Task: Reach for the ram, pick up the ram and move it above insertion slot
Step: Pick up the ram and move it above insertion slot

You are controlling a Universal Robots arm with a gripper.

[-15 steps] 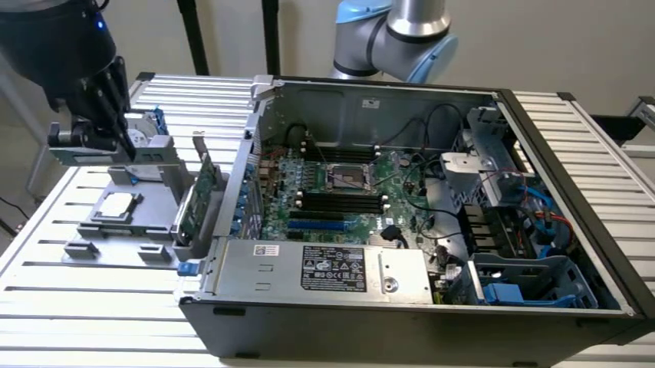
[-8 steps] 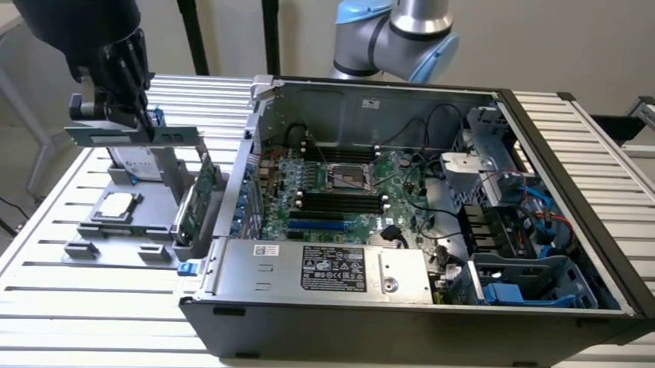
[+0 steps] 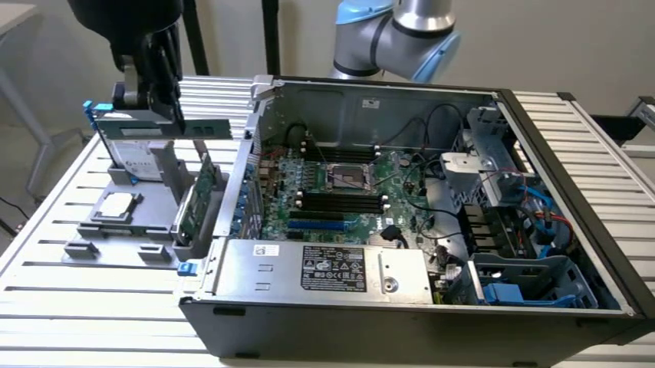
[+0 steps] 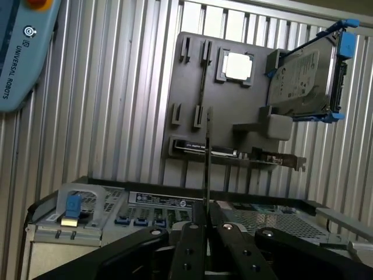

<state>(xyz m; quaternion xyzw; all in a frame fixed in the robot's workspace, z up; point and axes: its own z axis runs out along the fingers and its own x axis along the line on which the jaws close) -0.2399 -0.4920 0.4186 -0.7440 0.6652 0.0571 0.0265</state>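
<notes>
My jaws (image 3: 169,107) hang high over the grey parts tray (image 3: 103,249) at the exterior view's left, well above the slatted metal surface (image 3: 92,307). They are closed on the ram (image 3: 199,127), the narrow green stick with its row of dark chips; in the exterior view it juts out level from between my fingers toward the open computer case (image 3: 430,307), clear of the tray. In the wrist view I see the ram (image 4: 207,169) edge-on, a thin dark line rising from between my two black fingers (image 4: 189,251), which press against it on either side.

Below me the tray carries a hard drive in a blue-trimmed caddy (image 3: 138,146), propped at a tilt, a processor (image 3: 115,204) lying flat in its pocket, and a larger green expansion card (image 3: 199,203) standing upright in a holder beside the case wall.

The ram is lifted but not yet over the motherboard (image 3: 338,199). The black memory slots (image 3: 343,201) lie inside the case, just below the processor socket (image 3: 348,178) in the exterior view, well apart from where I hold the stick. The power supply (image 3: 327,268) with its label sits along the case's near edge, and a blue drive cage (image 3: 532,287) fills the near corner at the exterior view's right.
</notes>
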